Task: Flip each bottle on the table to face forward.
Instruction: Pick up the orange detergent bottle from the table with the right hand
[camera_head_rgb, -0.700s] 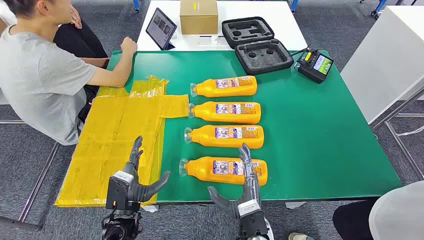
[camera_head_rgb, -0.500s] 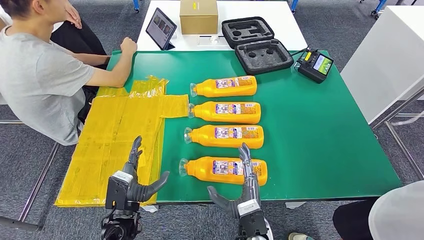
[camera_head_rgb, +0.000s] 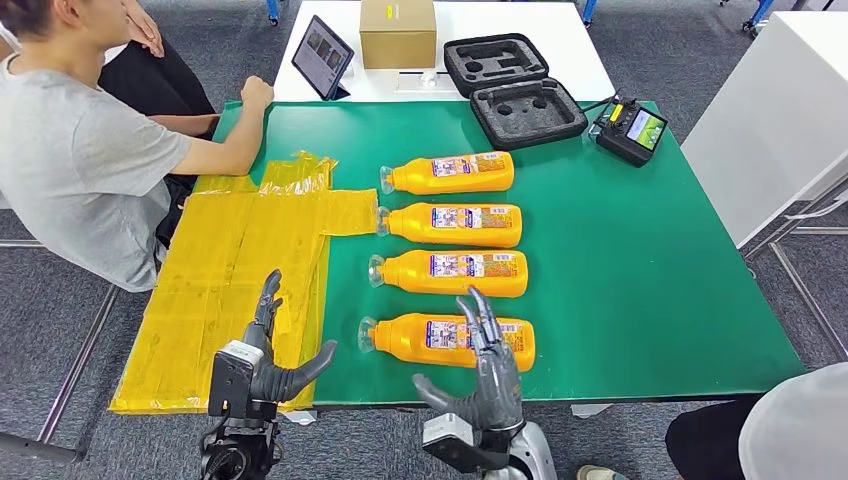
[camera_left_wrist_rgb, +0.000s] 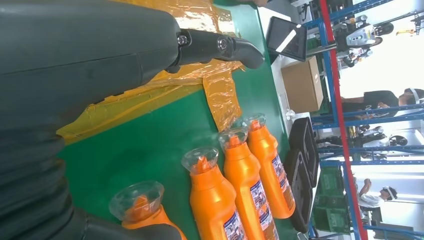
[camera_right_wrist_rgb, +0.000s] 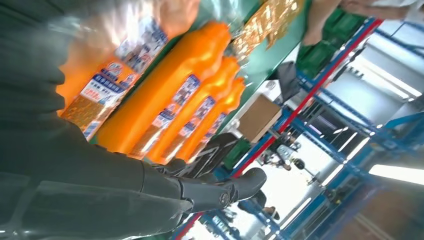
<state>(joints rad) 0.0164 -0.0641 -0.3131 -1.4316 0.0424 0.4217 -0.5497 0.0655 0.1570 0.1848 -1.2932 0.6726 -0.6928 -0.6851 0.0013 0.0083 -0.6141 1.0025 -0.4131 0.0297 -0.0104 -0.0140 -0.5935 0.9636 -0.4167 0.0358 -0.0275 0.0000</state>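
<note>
- A person (camera_head_rgb: 85, 150) in a grey shirt is sitting at the far left, one forearm lying on the corner of the green table (camera_head_rgb: 640, 280).
- A yellow plastic sheet (camera_head_rgb: 230, 280) is lying over the table's left part and hanging past its near edge.
- The left hand (camera_head_rgb: 265, 360) is hovering over the near end of that sheet, released and gripping nothing; its fingers (camera_head_rgb: 268, 300) are pointing away from the robot and the thumb is sticking out toward the bottles.
- Four orange bottles are lying on their sides in a column at the table's middle, clear caps pointing left and labels facing up: the farthest bottle (camera_head_rgb: 447, 173), the second bottle (camera_head_rgb: 450, 224), the third bottle (camera_head_rgb: 448, 272) and the nearest bottle (camera_head_rgb: 446, 340).
- In the left wrist view the bottle caps (camera_left_wrist_rgb: 200, 159) are lining up just beyond the thumb.
- The right hand (camera_head_rgb: 480, 380) is hanging at the table's near edge, palm turned toward the bottles, released with its fingers (camera_head_rgb: 480, 320) spread and reaching up over the right half of the nearest bottle; I cannot tell whether they are touching it.
- A tablet (camera_head_rgb: 321, 56), a cardboard box (camera_head_rgb: 397, 32) and an open black foam case (camera_head_rgb: 513, 88) are standing at the far side.
- A handheld controller (camera_head_rgb: 630, 128) is sitting at the far right corner.
</note>
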